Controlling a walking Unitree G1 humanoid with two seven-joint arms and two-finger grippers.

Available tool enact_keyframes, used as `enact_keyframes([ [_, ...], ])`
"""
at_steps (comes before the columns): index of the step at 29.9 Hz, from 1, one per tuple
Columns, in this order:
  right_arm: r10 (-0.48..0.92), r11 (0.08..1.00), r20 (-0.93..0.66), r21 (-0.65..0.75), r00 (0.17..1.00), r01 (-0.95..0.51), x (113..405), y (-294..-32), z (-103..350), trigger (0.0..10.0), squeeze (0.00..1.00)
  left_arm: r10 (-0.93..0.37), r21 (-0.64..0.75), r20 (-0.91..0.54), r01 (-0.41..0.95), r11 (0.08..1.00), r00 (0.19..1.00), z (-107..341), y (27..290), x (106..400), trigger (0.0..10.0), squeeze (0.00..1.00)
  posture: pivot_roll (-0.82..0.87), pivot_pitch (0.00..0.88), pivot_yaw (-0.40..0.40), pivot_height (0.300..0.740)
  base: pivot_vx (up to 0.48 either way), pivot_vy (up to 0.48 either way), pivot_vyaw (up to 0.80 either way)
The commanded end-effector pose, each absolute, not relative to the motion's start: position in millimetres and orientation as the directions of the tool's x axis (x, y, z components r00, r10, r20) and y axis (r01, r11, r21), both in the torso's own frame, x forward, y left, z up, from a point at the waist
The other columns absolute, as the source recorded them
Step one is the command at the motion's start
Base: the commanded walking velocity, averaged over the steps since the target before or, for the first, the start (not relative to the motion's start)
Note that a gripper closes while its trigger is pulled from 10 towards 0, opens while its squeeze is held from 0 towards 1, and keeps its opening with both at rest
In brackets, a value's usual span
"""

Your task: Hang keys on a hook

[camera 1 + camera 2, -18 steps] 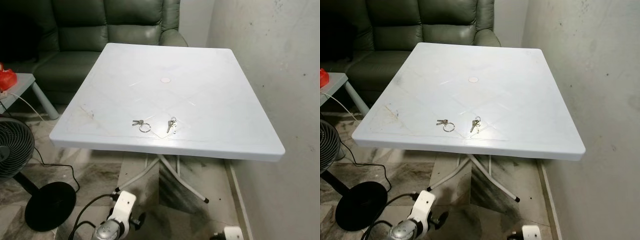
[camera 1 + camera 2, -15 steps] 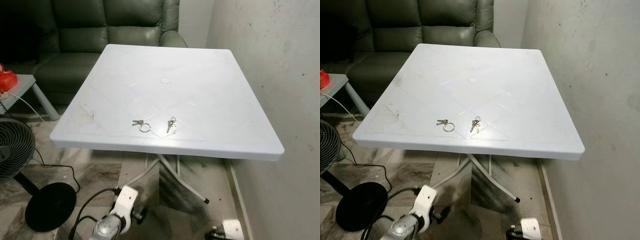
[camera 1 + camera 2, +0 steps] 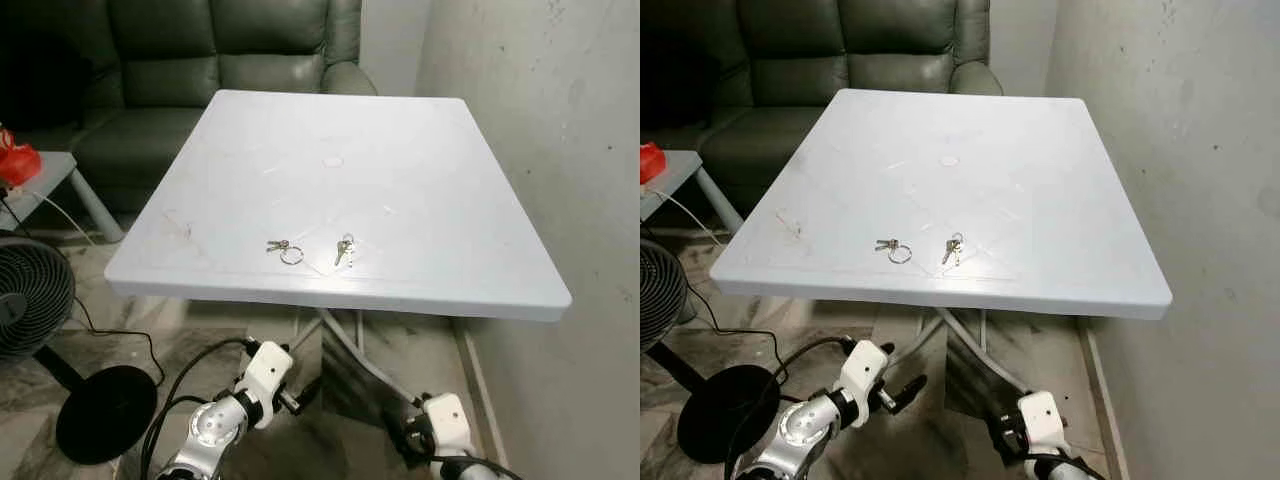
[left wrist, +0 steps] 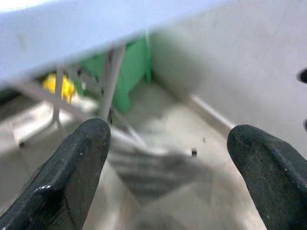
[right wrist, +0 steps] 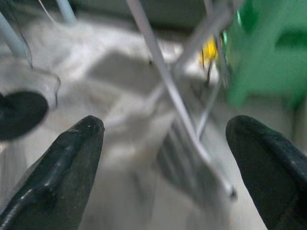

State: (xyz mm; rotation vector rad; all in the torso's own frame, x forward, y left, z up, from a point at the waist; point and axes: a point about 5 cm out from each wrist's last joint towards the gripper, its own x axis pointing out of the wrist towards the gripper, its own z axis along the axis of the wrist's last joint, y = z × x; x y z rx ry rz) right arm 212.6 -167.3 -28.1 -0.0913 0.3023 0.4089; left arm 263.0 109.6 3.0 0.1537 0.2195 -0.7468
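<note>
Two key bunches [image 3: 315, 250] on table [image 3: 450, 200]

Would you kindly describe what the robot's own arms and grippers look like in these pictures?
Each arm is silver metal ending in a white boxy wrist housing. A black cable loops from the left arm; another trails by the right arm. The left gripper and right gripper each have two long, rounded, matte black fingers.

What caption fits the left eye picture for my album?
Two sets of keys lie on a white table; both arms rise low in front.
</note>
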Motion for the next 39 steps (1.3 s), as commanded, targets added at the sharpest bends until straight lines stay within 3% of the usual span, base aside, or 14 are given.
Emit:
enact_keyframes([
  [1,0.415,0.900,-0.249,-0.030,0.875,-0.436,217.9,-164.1,-18.2,10.0,0.00,-0.671,0.081,-0.205,0.695,0.714,0.713,12.2,112.2,268.2,10.0,0.00,-0.03,0.000,0.025,0.740,0.000,0.000,0.00],
  [11,0.571,0.816,-0.086,-0.050,0.816,-0.576,233.4,-149.3,23.9,10.0,0.00,-0.741,0.111,-0.054,0.741,0.662,0.670,43.9,102.9,278.1,10.0,0.00,-0.01,0.000,0.008,0.740,0.000,0.000,0.00],
  [18,0.560,0.828,0.022,-0.025,0.828,-0.560,246.1,-147.6,57.0,10.0,0.00,-0.716,0.083,0.084,0.711,0.698,0.693,75.5,98.4,285.4,10.0,0.00,0.00,0.000,-0.012,0.740,0.000,0.000,0.00],
  [29,0.335,0.935,0.126,0.073,0.934,-0.346,274.6,-158.1,85.9,10.0,0.00,-0.450,-0.041,0.168,0.462,0.886,0.877,99.8,118.7,313.2,10.0,0.00,0.01,0.000,-0.031,0.740,0.000,0.000,0.00],
  [39,0.078,0.988,0.147,0.124,0.986,-0.096,274.4,-177.1,92.1,10.0,0.00,-0.189,-0.146,0.097,0.201,0.969,0.977,94.5,131.2,325.8,10.0,0.00,0.01,0.000,-0.030,0.740,0.000,0.000,0.00],
])
